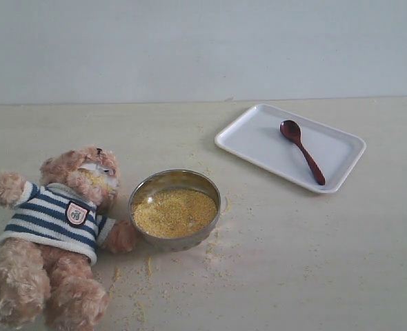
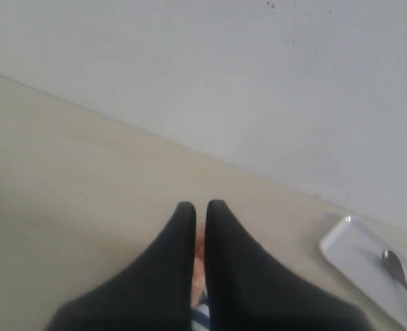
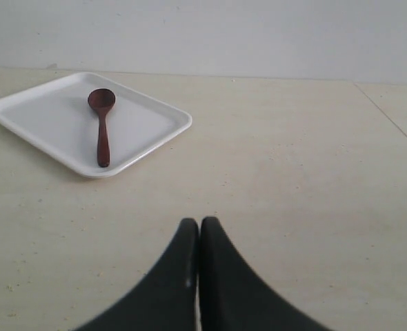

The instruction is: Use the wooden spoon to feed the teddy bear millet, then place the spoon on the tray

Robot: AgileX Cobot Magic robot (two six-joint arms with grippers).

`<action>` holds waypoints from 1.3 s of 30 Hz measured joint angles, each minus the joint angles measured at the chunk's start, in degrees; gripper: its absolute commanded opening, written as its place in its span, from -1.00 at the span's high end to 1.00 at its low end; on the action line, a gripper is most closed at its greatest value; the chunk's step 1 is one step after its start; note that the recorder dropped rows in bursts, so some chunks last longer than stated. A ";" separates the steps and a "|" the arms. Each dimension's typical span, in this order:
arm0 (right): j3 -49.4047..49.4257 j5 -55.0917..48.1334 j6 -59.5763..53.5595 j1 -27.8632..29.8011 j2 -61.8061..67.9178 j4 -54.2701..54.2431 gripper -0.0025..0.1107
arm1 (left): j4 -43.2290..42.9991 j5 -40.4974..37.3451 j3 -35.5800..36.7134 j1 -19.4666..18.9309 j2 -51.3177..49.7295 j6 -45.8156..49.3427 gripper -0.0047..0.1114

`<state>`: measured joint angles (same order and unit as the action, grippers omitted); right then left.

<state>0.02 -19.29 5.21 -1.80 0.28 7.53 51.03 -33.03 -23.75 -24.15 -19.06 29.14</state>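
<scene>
The teddy bear (image 1: pixel 55 234) lies on its back at the table's left in the exterior view, in its navy-striped shirt, with grains on its muzzle. Beside it stands a steel bowl (image 1: pixel 175 208) full of yellow millet (image 1: pixel 174 212). The wooden spoon (image 1: pixel 301 150) lies inside the white tray (image 1: pixel 341 150) at the back right, its handle pointing to the front. Neither arm shows in the exterior view. My left gripper (image 2: pixel 200 205) is shut and holds nothing, a sliver of the bear (image 2: pixel 199 289) showing below it. My right gripper (image 3: pixel 199 222) is shut and empty, well apart from the tray (image 3: pixel 52 117) and spoon (image 3: pixel 102 124).
Spilled millet grains (image 1: pixel 214 252) are scattered on the table around the bowl and in front of the bear. A pale wall (image 1: pixel 203 41) runs behind the table. The tray's corner (image 2: pixel 355 245) and the spoon's bowl (image 2: pixel 391 260) show in the left wrist view.
</scene>
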 measured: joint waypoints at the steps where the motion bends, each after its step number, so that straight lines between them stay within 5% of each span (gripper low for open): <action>1: 0.00 0.00 0.00 0.00 0.00 0.00 0.96 | -2.08 0.00 0.11 2.17 2.03 -2.30 0.83; 10: 0.00 0.00 0.00 0.00 0.00 0.00 0.96 | -10.88 -2.54 0.89 15.28 10.70 -11.03 0.83; 15: 0.00 0.00 0.00 0.00 0.00 0.09 0.96 | -24.97 -0.72 1.59 16.26 14.03 -27.15 0.83; 19: 0.00 0.00 0.00 0.00 0.00 0.09 0.96 | -25.80 4.66 4.69 16.26 15.73 -33.31 0.83; 24: 0.00 0.00 0.00 0.00 0.00 0.09 0.96 | -16.11 6.52 9.30 17.27 17.27 -19.48 0.83; 34: 0.00 0.00 0.00 0.00 0.00 0.09 0.96 | 20.46 4.87 15.49 22.93 18.98 31.20 0.83; 39: 0.00 0.00 0.00 0.00 0.00 0.09 0.96 | 29.92 9.23 19.71 22.98 18.98 40.36 0.83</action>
<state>0.02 -19.29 5.21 -1.80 0.28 7.63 80.95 -23.80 -4.04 -1.17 -0.08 69.49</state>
